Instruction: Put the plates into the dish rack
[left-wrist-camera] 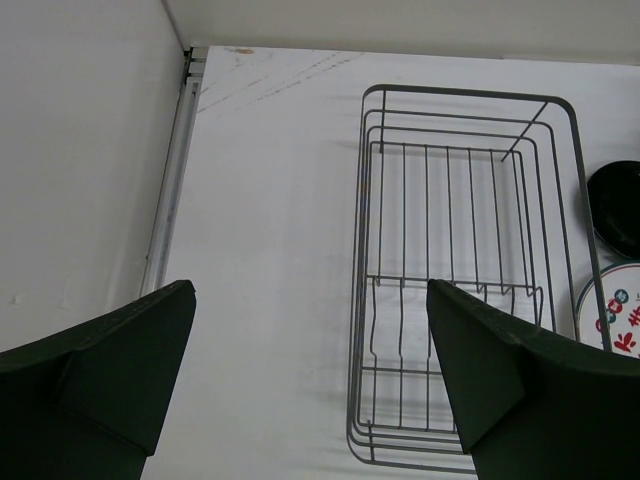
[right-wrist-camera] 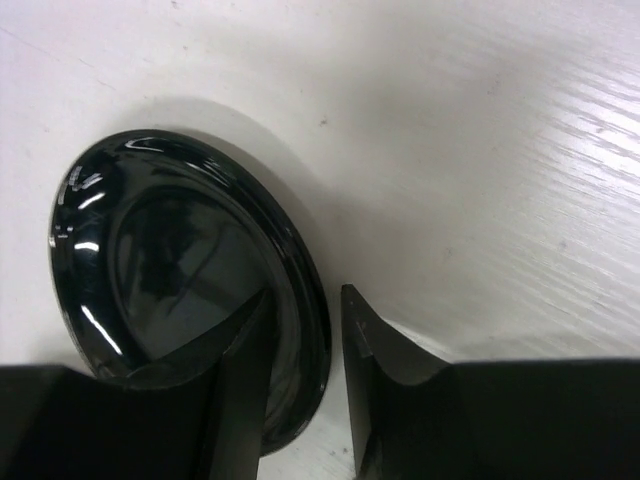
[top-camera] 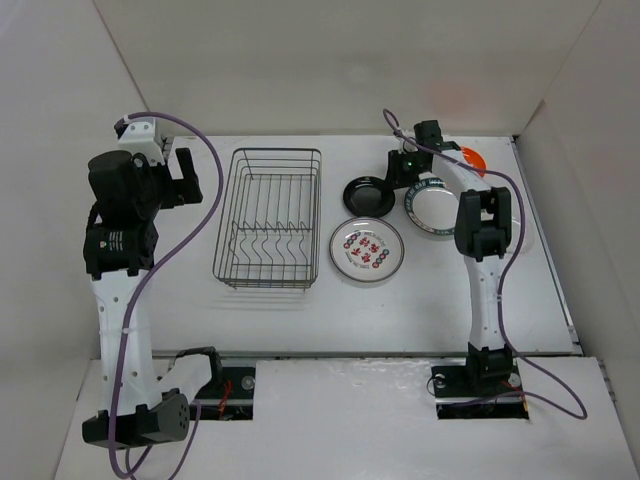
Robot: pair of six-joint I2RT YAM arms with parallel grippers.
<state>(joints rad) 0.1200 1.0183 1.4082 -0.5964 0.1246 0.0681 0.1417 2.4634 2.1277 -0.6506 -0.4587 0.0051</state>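
- From the top camera, the dish rack (top-camera: 268, 217) stands on the table (top-camera: 300, 320) with no plate in it.
- To its right lie the small black plate (top-camera: 365, 196), the plate with red-black marks (top-camera: 367, 251) and the green-rimmed plate (top-camera: 436, 208). The orange plate (top-camera: 473, 158) is partly hidden behind the right arm.
- The left hand (top-camera: 188, 178) is left of the rack, and the right hand (top-camera: 392, 180) is at the black plate's right edge.
- In the left wrist camera, the left hand (left-wrist-camera: 310, 290) hangs wide apart above the table. The rack (left-wrist-camera: 460, 290) is below it, and the black plate (left-wrist-camera: 620, 205) and the marked plate (left-wrist-camera: 615, 315) are at the right border.
- In the right wrist camera, the right hand (right-wrist-camera: 305, 295) has one finger inside the rim of the black plate (right-wrist-camera: 150, 260) and one outside.
- The gap is narrow, and I cannot tell whether the fingers press on the rim.
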